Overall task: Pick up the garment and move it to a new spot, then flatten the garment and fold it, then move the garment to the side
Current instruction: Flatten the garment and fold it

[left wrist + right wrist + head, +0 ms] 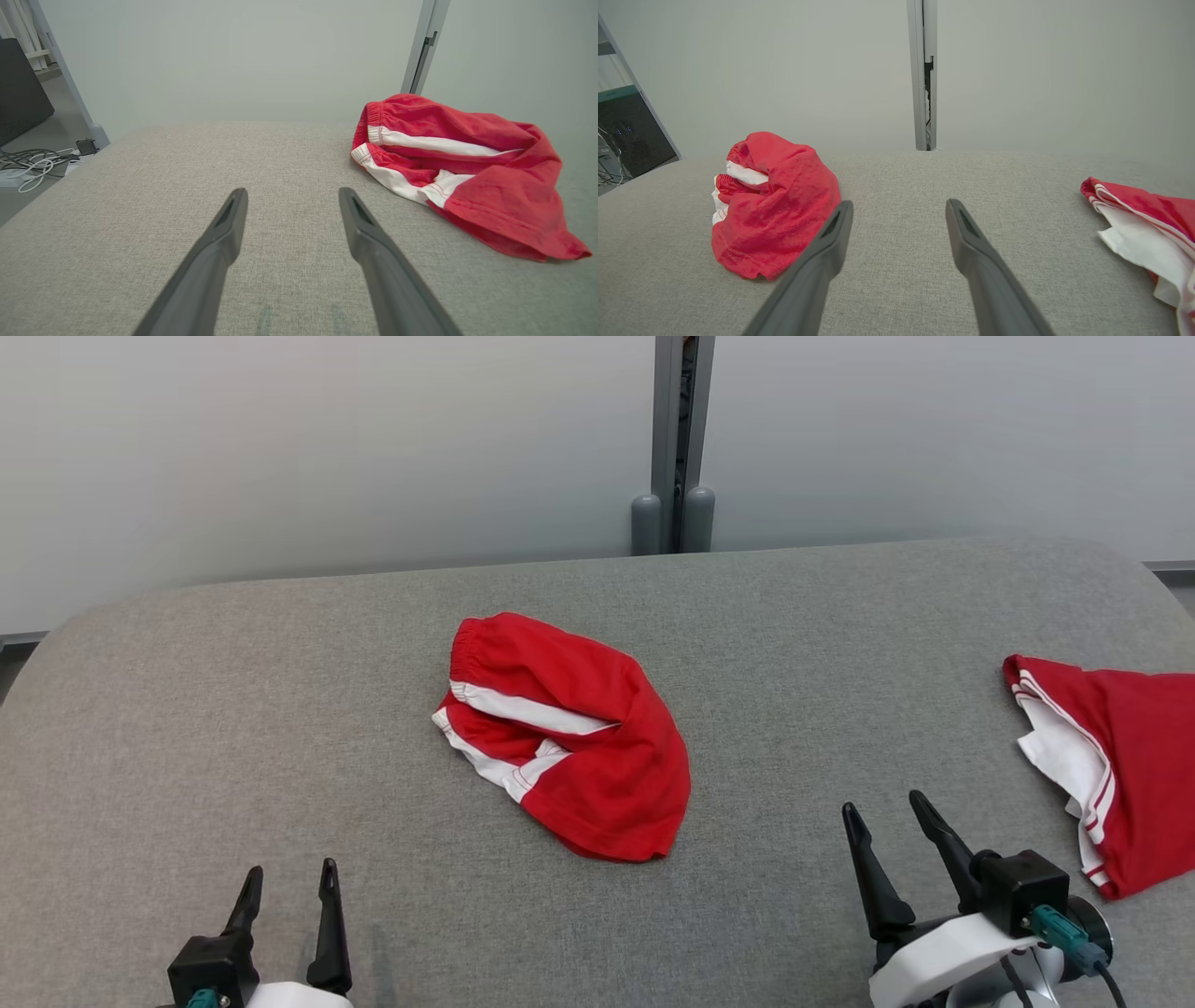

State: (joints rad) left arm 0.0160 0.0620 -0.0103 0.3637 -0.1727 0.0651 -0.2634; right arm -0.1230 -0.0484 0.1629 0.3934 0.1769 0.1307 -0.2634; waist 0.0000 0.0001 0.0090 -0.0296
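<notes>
Nearest me, the left hand [291,868] and the right hand [883,803] both hover low over the surface [280,709], each spread wide with nothing between its fingers. So, as I judge it, the first step, the pick-up, has not begun. The garment [569,737], red shorts with white stripes, lies crumpled in a heap ahead of both hands, off to the right of the left hand and to the left of the right one, well apart from either. The next move, I'd say, calls for one hand to reach forward and inward, come down on a raised fold and close on it. A second red and white piece [1111,756] lies out beyond the right hand's outer side, and I'd leave it alone. The surface is grey woven cloth with rounded far corners. Past it stand pale panels joined at a grey post [681,429]. Off to the left hand's outer side, cables [32,163] trail on the floor by a dark cabinet [18,88].
</notes>
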